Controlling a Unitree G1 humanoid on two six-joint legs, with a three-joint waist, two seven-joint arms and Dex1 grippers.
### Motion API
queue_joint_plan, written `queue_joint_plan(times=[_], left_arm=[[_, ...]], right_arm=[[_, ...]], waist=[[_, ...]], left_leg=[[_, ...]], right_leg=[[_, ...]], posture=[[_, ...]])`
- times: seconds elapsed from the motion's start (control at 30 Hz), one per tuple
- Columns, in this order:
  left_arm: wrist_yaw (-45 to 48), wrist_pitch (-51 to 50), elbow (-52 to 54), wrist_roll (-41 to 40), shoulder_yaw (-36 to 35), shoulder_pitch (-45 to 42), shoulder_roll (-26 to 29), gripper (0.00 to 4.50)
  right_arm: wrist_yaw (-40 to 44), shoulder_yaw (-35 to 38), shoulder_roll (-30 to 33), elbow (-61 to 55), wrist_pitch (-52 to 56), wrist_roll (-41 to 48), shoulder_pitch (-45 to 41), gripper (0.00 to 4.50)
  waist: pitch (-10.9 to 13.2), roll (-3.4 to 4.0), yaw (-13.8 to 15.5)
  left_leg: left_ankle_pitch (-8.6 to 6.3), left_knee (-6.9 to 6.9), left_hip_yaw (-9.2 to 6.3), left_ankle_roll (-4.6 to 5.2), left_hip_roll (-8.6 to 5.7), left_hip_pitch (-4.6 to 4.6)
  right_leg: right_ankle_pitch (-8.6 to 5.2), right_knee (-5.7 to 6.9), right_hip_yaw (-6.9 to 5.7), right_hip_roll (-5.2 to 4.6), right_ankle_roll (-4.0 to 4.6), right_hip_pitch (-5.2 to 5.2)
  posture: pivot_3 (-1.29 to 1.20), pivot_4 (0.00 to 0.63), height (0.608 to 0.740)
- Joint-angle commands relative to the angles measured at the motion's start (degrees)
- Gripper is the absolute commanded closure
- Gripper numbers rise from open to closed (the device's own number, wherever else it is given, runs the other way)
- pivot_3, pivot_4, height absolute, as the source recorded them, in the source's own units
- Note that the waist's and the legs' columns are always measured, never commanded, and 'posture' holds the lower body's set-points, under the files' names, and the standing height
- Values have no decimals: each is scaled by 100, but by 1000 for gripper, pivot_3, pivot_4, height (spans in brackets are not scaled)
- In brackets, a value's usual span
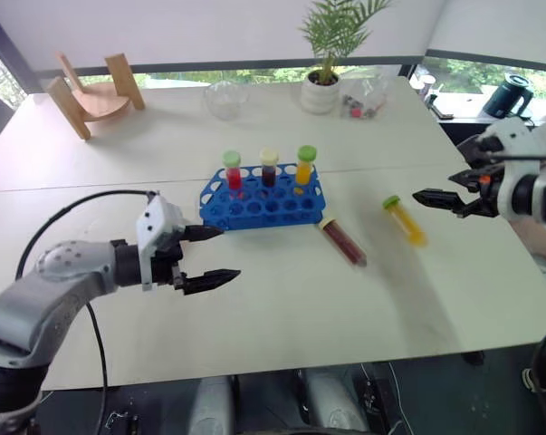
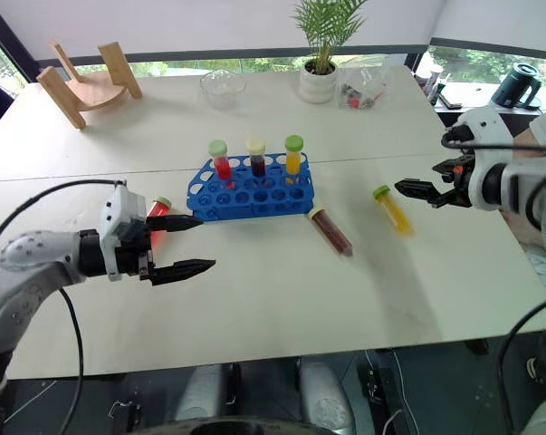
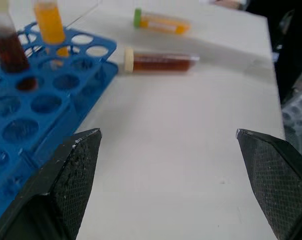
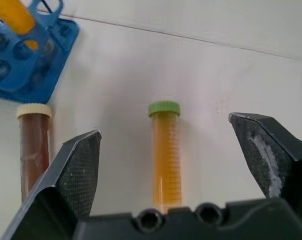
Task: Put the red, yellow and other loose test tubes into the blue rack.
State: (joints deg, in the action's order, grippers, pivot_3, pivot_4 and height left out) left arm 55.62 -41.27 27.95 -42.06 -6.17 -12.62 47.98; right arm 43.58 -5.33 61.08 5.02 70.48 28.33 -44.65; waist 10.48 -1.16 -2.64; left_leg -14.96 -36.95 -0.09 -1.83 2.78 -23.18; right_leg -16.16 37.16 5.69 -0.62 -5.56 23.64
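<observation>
Head views: the blue rack [image 2: 251, 190] stands mid-table with three capped tubes upright in its back row; a brown tube [image 2: 330, 231] lies just right of it, a yellow tube [image 2: 391, 208] further right, a red tube [image 2: 158, 215] at its left. Left gripper [image 2: 184, 245] — wide open, empty.

Wrist views: right gripper [image 4: 166, 145] gapes over the yellow tube — holding nothing
</observation>
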Motion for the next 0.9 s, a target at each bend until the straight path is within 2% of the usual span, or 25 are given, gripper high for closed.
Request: queue_joint_plan(times=[0.03,0.17,0.43,0.53,0.7,0.73,0.8,0.9], left_arm=[[85,13,-14,-89,-53,-162,47,82],[14,-54,77,-153,-117,-180,40,82],[-360,-103,510,-246,-369,187,25,82],[-507,-97,646,-246,-462,342,43,0],[-674,-53,737,-253,-490,466,34,0],[-695,-50,740,-255,-487,470,28,0],[-718,-36,764,-263,-507,515,29,0],[-748,-12,684,-309,-568,564,-13,0]], right_arm=[[366,-833,-220,833,-23,-524,-655,0],[856,-1687,-585,1964,-633,-1253,-1289,0],[1679,-2400,-1420,4278,-2109,-2524,-2014,0],[1920,-2442,-1630,4744,-2485,-2864,-2131,790],[2154,-2306,-1852,5130,-2744,-3262,-2304,3374],[2177,-2260,-1872,5171,-2768,-3307,-2346,3668],[2167,-2090,-1860,5149,-2762,-3331,-2451,3682],[2112,-1226,-1720,4323,-2400,-2797,-2672,3682]], waist=[[0,1,5],[2,5,12],[2,6,8],[2,6,-1],[1,5,-9],[1,5,-9],[1,5,-7],[10,20,-8]], left_leg=[[-6,-7,-1,10,-1,-17],[-7,-14,5,12,-2,-113],[3,-23,7,-5,-4,-120],[12,-25,5,-22,-4,-110],[15,-24,3,-26,-4,-64],[15,-25,3,-25,-4,-58],[15,-25,4,-26,-4,-56],[15,-23,5,-26,-4,-56]], right_leg=[[6,2,-1,0,-15,14],[10,10,0,-4,-21,115],[15,23,-1,-7,-23,122],[20,27,-1,-6,-26,113],[20,31,-1,-3,-25,73],[20,32,-1,-3,-25,68],[20,34,0,-3,-25,67],[20,39,1,-4,-25,69]], posture=[[0,150,740],[0,150,740],[0,150,740],[0,150,740],[0,150,740],[0,150,740],[0,150,740],[0,150,740]])
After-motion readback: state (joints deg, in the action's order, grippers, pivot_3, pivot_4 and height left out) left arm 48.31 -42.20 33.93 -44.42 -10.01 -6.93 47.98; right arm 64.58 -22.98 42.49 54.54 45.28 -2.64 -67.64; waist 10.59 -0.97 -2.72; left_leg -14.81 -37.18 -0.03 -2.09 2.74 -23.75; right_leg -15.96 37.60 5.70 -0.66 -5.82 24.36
